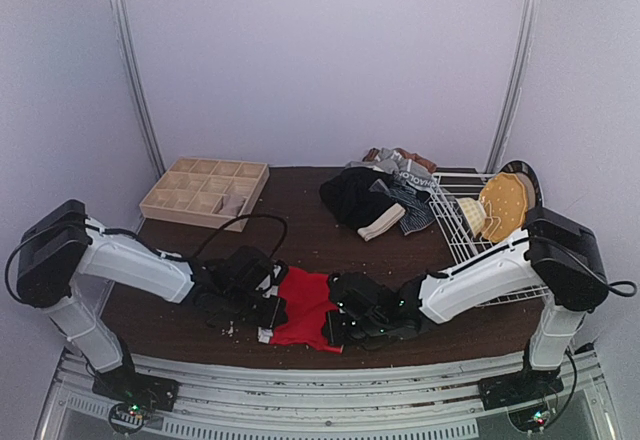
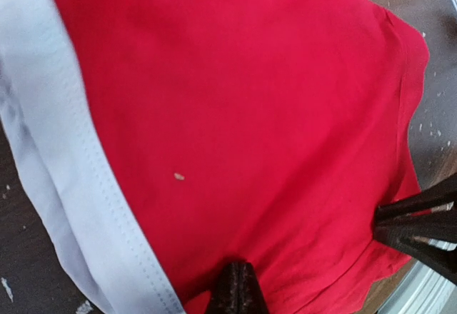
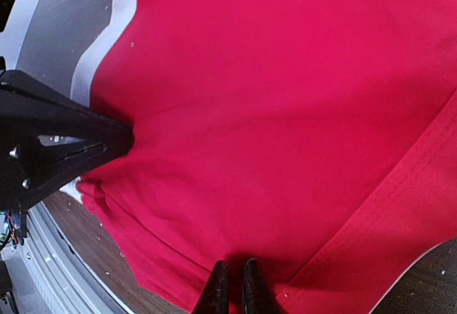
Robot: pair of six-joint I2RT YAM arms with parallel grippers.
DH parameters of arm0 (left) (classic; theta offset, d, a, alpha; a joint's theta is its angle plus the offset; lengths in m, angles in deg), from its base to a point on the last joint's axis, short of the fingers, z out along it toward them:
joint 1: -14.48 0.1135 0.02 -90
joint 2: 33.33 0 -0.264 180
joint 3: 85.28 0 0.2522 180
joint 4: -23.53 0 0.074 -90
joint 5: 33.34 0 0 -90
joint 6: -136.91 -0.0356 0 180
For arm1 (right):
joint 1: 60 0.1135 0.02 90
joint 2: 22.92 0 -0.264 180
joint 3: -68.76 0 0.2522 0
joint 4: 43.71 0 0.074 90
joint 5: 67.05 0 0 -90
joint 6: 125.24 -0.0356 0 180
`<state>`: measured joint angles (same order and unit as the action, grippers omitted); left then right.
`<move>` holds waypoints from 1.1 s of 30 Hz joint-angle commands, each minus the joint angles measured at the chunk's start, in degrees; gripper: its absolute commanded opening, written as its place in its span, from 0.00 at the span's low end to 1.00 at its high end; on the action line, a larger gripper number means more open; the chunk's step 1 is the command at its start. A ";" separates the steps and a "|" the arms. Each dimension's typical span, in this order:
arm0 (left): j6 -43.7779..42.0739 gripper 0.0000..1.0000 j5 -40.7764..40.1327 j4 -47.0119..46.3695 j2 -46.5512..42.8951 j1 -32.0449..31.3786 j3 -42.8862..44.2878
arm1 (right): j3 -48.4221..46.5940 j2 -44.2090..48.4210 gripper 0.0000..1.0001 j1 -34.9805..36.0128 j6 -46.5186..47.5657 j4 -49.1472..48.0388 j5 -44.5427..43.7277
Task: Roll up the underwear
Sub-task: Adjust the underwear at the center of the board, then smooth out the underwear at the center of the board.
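The red underwear (image 1: pixel 305 305) lies flat on the dark table near the front edge. It fills the left wrist view (image 2: pixel 235 114), with its pale waistband (image 2: pixel 50 150) at the left. My left gripper (image 1: pixel 274 312) is shut on its left edge, jaws pinched together on red cloth (image 2: pixel 239 277). My right gripper (image 1: pixel 338 323) is shut on its right edge, tips close together on the cloth (image 3: pixel 230 272). Each gripper shows in the other's wrist view, the right one (image 2: pixel 421 228) and the left one (image 3: pixel 64 150). A pile of black, grey-striped and pale underwear (image 1: pixel 385 200) lies at the back.
A wooden grid tray (image 1: pixel 205 190) stands at the back left. A white wire rack (image 1: pixel 470 235) at the right holds a tan round item (image 1: pixel 503 203). The table's front edge (image 1: pixel 300 355) runs just below the red underwear. Crumbs dot the tabletop.
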<state>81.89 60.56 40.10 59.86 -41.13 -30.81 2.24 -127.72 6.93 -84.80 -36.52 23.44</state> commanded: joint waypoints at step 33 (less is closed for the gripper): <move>-9.08 0.00 3.90 5.91 -4.16 6.38 13.04 | -2.13 12.29 0.21 -10.21 10.35 10.29 -3.77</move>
<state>75.86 62.77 49.02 48.34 -38.71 -22.49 1.24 -111.19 -1.42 -75.71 -26.58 20.12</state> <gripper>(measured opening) 0.159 0.232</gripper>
